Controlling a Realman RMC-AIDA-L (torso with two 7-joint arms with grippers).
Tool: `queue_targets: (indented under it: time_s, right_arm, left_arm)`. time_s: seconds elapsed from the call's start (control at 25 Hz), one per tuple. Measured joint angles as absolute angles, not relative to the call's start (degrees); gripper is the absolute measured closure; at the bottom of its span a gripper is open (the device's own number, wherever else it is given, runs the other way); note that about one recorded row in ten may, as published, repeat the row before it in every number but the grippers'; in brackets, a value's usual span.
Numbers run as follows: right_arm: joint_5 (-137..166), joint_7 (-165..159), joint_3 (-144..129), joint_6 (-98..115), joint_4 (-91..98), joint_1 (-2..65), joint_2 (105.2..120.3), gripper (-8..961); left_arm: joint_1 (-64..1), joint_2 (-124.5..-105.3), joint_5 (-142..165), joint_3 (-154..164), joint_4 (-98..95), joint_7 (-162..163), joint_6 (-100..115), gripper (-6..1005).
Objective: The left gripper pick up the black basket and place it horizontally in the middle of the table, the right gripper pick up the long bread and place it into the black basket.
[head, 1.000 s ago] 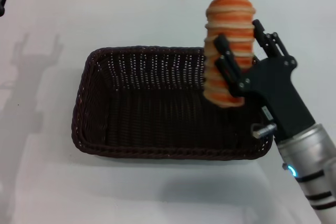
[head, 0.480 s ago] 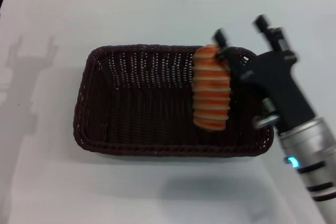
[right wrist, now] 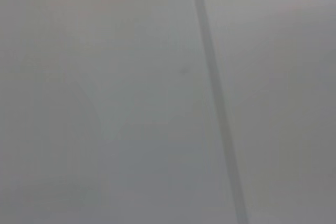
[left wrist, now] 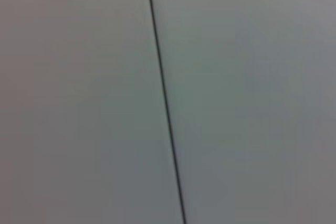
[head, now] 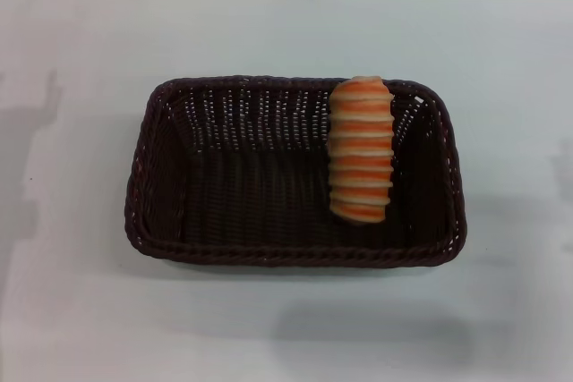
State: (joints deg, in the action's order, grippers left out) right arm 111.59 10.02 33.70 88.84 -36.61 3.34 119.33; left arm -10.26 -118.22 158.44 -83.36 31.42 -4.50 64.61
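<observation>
Table carries the black basket lengthwise at its middle, and the long bread lies inside, toward its right end. The left claw is open; the right claw does not show in my views, so I cannot tell its state. Both steps look done to me; next I would only keep the arms parked.

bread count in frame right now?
1. The long bread lies inside the black basket, toward its right end, its far tip against the back wall. No other bread shows on the table.

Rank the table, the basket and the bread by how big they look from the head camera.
1. The table, filling the view.
2. The black basket, spanning about half the view's width.
3. The long bread, lying inside the basket.
</observation>
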Motion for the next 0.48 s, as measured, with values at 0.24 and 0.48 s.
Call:
queue_targets:
  time_s: [0.24,0.48]
  right_arm:
    - [107.11,9.99,33.68,90.75,-34.09,2.33,119.43,113]
    - [107.04,9.97,33.19,90.83,-33.83,2.24,119.43,113]
  left_arm:
    - [-10.69,-118.38,158.35,-84.75,27.74,-3.04,65.94,211]
    - [-11.06,-118.39,158.35,-85.05,25.41,-0.90,66.20,211]
